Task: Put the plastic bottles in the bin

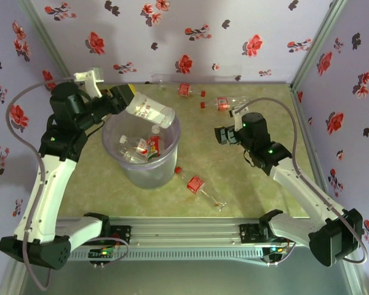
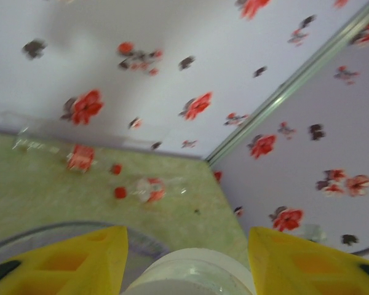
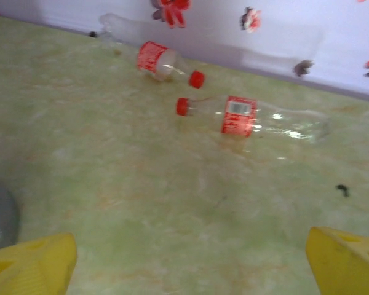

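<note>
The bin (image 1: pixel 149 177) is a round, tapered bucket of translucent pale-lavender plastic with a thick rim. It stands on the mottled green, marble-like worktop (image 1: pixel 246 196). Inside it lie several clear bottles (image 1: pixel 140 149) with red labels, jumbled at differing angles.

The left tool (image 1: pixel 126 96) has its yellow, wedge-shaped fingers (image 2: pixel 80 261) closed on one end of a clear, smooth-walled held bottle (image 1: pixel 152 114). This bottle hangs above the far side of the bin's mouth. Its long axis runs close to level, from the bin's far-left rim across toward the far-right rim, and its free end is blunt and rounded. Which end carries the cap I cannot tell.

The right tool (image 3: pixel 190 246) stands to the right of the bin, apart from it. Its yellow fingers are spread wide, with nothing between them but bare worktop.

A lone bottle (image 1: pixel 195 183) lies on its side at the bin's near right. Its red cap is just beside the bin wall, a red label wraps its middle, and its clear body points away to the near right.

Beyond the bin, to its far right, two more lie on their sides by the flower-papered back wall (image 1: pixel 234 43). The farther bottle (image 3: pixel 152 59) points its red cap away from the bin. The nearer bottle (image 3: pixel 240 115) points its red cap toward the bin's side, its long clear body trailing away.
</note>
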Motion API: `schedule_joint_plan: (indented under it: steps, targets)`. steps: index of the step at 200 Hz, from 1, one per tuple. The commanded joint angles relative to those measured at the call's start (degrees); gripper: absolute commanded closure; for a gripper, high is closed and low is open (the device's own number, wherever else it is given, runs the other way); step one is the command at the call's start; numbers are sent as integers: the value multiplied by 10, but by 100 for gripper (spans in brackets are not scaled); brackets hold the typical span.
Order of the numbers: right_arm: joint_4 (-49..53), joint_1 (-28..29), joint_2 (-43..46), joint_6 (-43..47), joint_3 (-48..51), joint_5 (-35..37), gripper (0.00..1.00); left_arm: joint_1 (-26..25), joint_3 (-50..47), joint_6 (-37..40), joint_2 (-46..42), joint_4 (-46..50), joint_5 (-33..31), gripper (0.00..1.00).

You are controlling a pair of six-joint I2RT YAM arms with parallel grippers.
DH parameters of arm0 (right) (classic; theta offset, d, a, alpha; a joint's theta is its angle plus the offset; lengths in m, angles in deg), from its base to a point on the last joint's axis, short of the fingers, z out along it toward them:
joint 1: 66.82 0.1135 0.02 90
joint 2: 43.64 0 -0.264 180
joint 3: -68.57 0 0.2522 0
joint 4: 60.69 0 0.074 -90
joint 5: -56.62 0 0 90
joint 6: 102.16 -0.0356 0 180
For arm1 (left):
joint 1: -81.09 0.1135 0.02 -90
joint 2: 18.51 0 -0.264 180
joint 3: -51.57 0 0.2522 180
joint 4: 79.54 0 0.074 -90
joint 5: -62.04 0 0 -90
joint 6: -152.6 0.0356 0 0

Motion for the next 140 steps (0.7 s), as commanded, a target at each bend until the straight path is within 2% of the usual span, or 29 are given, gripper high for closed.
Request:
schedule_joint_plan:
  steps: [1,12,46,72,98,140]
  targets:
    - [-27,9,-15,-60,3,-86,9,6,-12,32,-9,35,-48,100]
    - [-29,23,-29,-65,2,-110,13,6,-15,38,-11,43,-54,100]
    - [-88,84,-45,-3,38,-230,16,7,-22,46,-7,56,-57,100]
    - [-116,98,-56,8,51,-282,21,8,-26,53,1,70,-57,100]
    - [-126,120,-86,16,47,-315,22,7,-59,27,9,42,-30,100]
    - [-157,138,-146,1,29,-314,24,-8,-96,18,23,30,-26,100]
